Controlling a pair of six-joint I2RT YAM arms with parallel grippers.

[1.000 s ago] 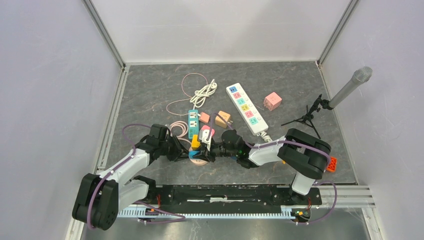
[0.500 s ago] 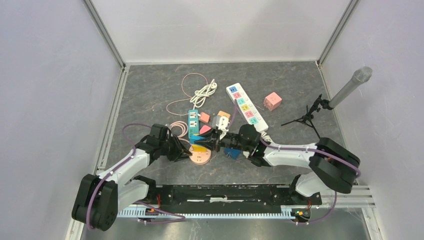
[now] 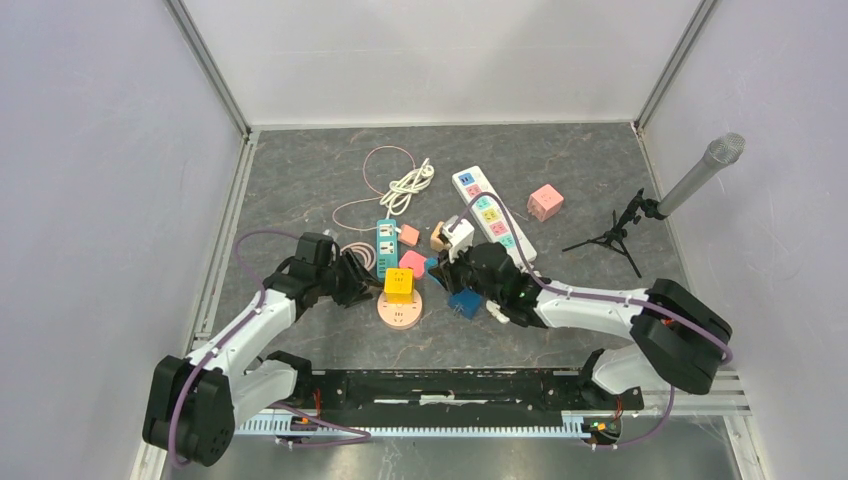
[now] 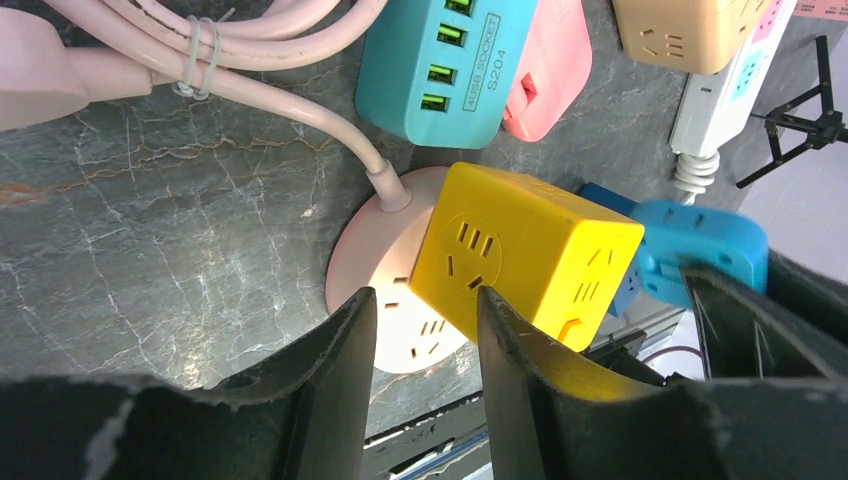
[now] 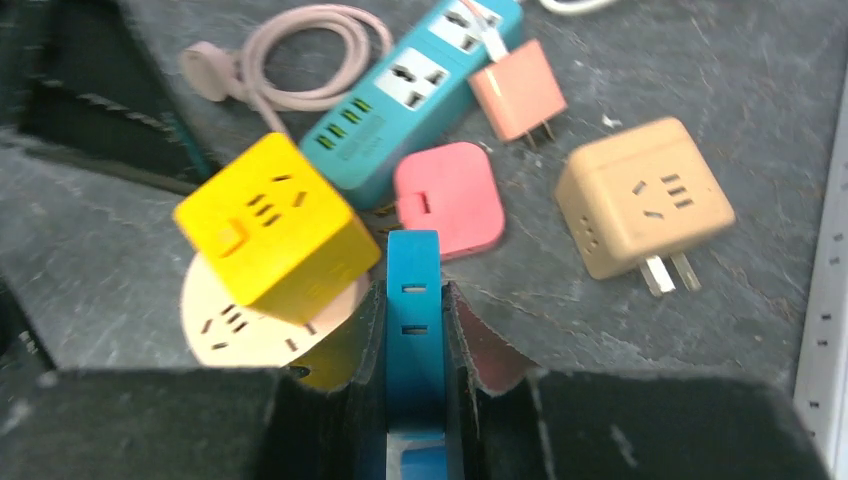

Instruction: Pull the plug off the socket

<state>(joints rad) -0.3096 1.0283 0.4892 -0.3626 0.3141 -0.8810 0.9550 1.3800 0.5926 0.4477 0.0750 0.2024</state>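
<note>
Right hand [image 5: 413, 300] clamped on blue plug [image 5: 413, 255], clear of round socket [image 4: 362, 262]. Left hand [image 4: 428, 300] part-open, empty, beside socket, lifted off it.

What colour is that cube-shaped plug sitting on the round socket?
Bright yellow. The cube shows best in the left wrist view, on the pink round socket.

We see the blue plug [image 5: 413, 262], flat and slotted, standing on edge in the right gripper [image 5: 413, 298]. It is off the round pink socket [image 3: 404, 319], at its 1 to 2 o'clock. A yellow cube adapter [image 3: 398, 282] sits tilted on that socket.
</note>
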